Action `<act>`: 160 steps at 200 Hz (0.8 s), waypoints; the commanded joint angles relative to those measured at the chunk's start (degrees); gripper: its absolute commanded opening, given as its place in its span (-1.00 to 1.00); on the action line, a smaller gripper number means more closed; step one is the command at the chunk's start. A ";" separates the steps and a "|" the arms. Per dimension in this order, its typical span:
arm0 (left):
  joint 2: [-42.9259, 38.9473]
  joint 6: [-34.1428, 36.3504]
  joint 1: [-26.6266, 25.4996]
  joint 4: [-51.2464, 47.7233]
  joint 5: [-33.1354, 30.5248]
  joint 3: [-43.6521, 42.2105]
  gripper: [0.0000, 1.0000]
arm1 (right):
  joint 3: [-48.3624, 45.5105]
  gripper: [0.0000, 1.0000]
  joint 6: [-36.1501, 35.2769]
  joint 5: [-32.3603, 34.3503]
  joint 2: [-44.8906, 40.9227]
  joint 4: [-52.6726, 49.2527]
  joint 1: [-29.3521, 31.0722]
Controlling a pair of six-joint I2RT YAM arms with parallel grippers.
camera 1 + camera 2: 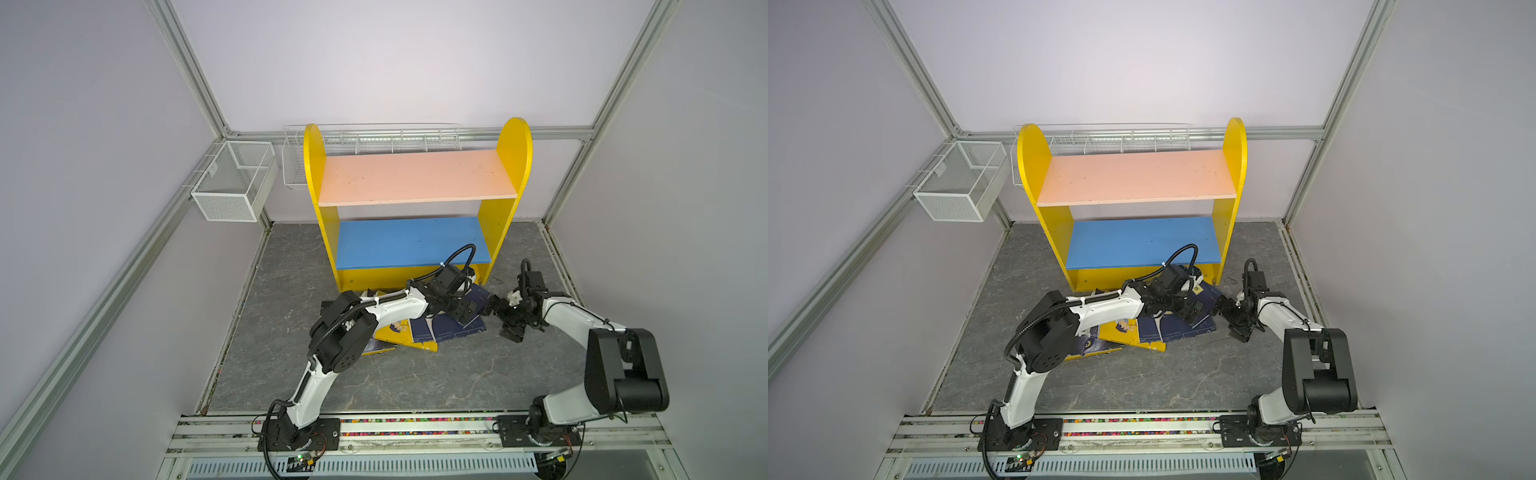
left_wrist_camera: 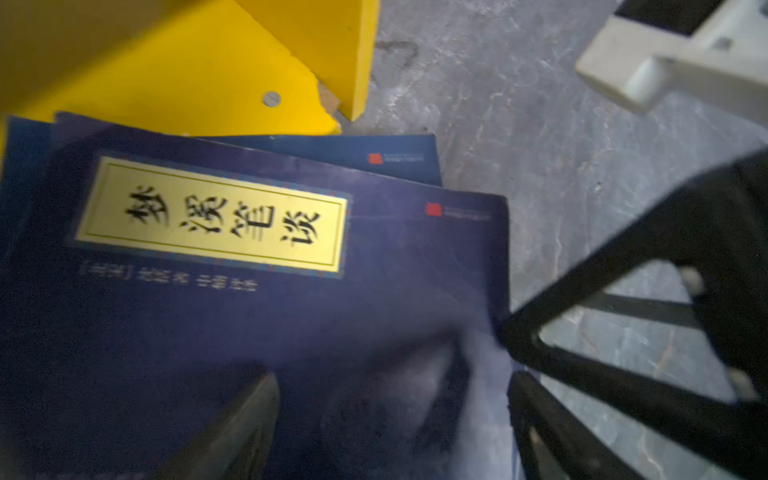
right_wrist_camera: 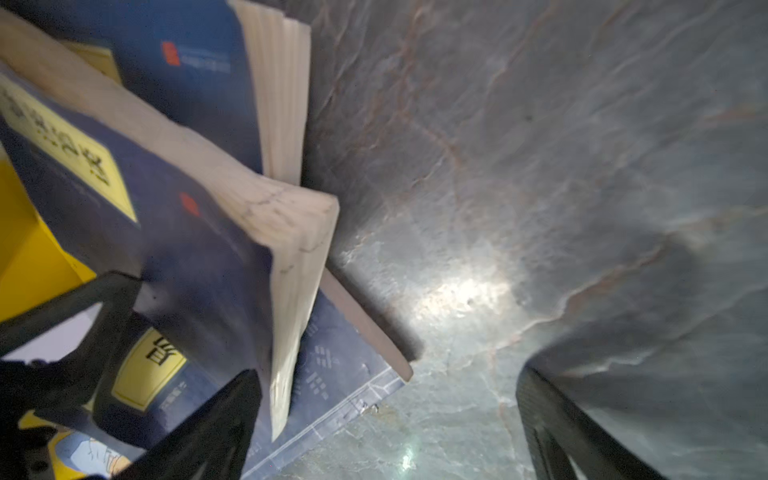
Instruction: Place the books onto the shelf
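While the pink upper board (image 1: 415, 176) and blue lower board (image 1: 407, 241) of the small yellow-sided wooden shelf (image 1: 316, 174) stand bare, the thin paperback books (image 1: 419, 334) lie heaped on the grey marbled counter (image 1: 415, 386) just in front of it.
None is shelved, so the whole job looks left to do; a first pick seems under way. The left claw (image 1: 466, 311), near the shelf's front right foot, has its jaws either side of a navy book with a yellow title label (image 2: 249, 316), which tilts up off the heap; they are open and do not clamp it. The right claw (image 1: 503, 318), jaws wide apart and empty, hovers just beside that book.
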 commanded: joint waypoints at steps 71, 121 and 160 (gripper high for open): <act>-10.50 -10.97 9.05 11.91 -3.56 -12.90 0.87 | -1.33 0.78 -1.31 -0.21 -6.79 -0.01 -0.69; -3.49 -10.01 9.45 7.76 -9.62 -5.17 0.80 | -0.99 0.42 -1.27 -4.02 -6.30 2.46 2.33; -2.19 -9.68 8.71 7.02 -9.97 -4.79 0.61 | -1.54 0.28 0.58 -8.73 -1.77 5.87 4.13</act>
